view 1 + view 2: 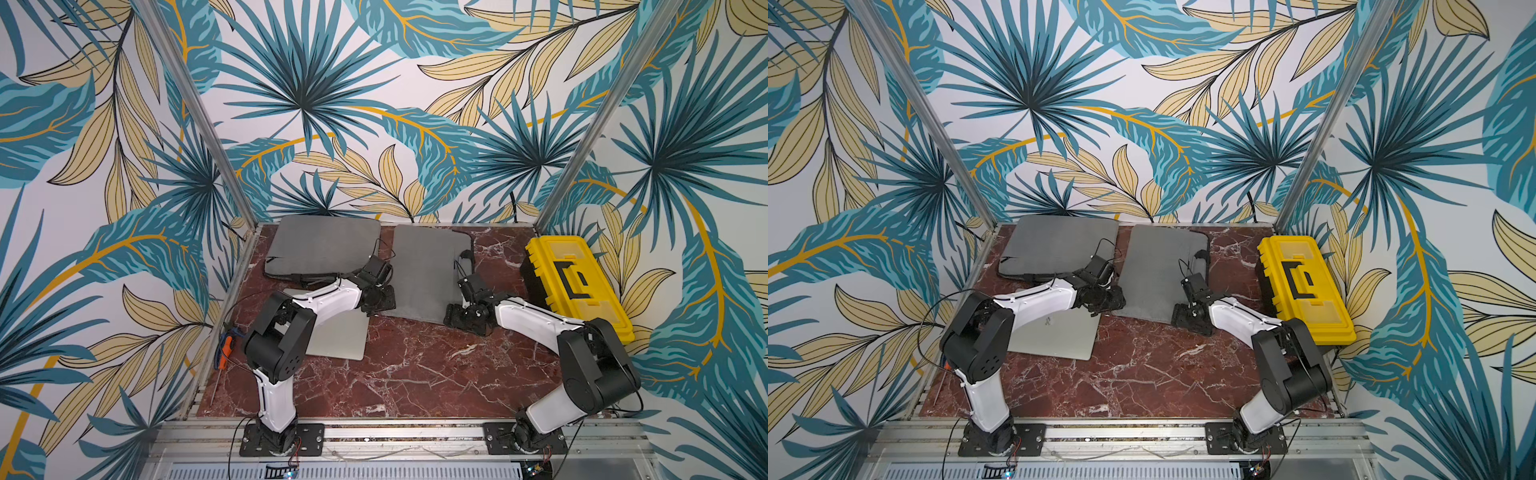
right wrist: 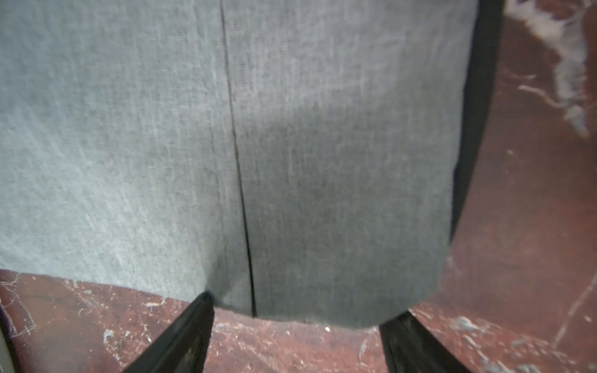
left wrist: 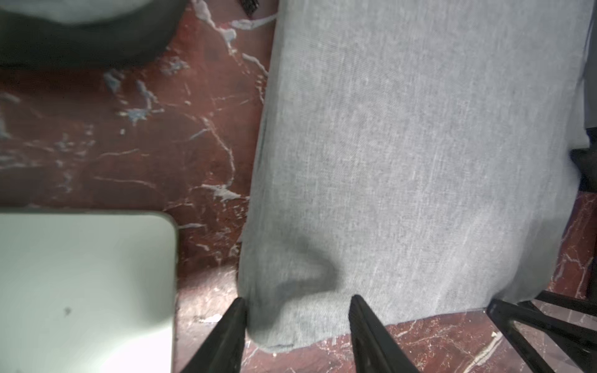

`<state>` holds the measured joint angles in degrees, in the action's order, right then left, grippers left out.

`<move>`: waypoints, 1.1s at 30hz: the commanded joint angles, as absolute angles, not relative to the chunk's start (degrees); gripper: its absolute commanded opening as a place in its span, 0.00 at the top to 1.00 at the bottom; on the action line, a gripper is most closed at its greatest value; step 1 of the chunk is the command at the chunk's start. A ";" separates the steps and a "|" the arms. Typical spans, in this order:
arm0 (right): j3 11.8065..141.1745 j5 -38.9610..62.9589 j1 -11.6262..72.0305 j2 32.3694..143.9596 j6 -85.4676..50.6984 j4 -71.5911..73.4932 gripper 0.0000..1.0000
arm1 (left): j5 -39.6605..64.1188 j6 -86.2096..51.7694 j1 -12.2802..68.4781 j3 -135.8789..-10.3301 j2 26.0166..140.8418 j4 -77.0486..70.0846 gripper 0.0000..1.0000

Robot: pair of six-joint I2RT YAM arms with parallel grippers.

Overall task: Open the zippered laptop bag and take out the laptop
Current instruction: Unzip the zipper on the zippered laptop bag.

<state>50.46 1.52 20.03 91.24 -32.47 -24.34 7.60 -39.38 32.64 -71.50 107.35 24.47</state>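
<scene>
Left wrist view: left gripper jaws spread over near corner of flat grey cloth laptop bag, lower middle. Right gripper jaws spread too, bag edge between. Thin silver laptop lies out on red marble table, centre-left of a top view. If grabbing: pinch cloth edge only, both sides together, lift slow.

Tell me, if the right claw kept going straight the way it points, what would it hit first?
The grey laptop bag: its near edge lies between the open fingers of the right gripper, so it would probably push straight into the fabric.
</scene>
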 commanded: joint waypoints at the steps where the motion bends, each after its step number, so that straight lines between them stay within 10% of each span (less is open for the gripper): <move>1: 50.32 1.89 20.46 93.27 -31.24 -22.36 0.19 | 10.18 -39.33 32.96 -71.64 109.51 22.00 0.50; 22: 47.67 8.23 23.22 92.43 -36.37 -20.74 0.30 | 12.01 -41.30 34.01 -72.30 111.32 20.68 0.63; 33: 51.09 -7.90 23.54 94.18 -39.06 -34.36 0.31 | 9.62 -42.25 33.85 -71.80 110.32 21.97 0.63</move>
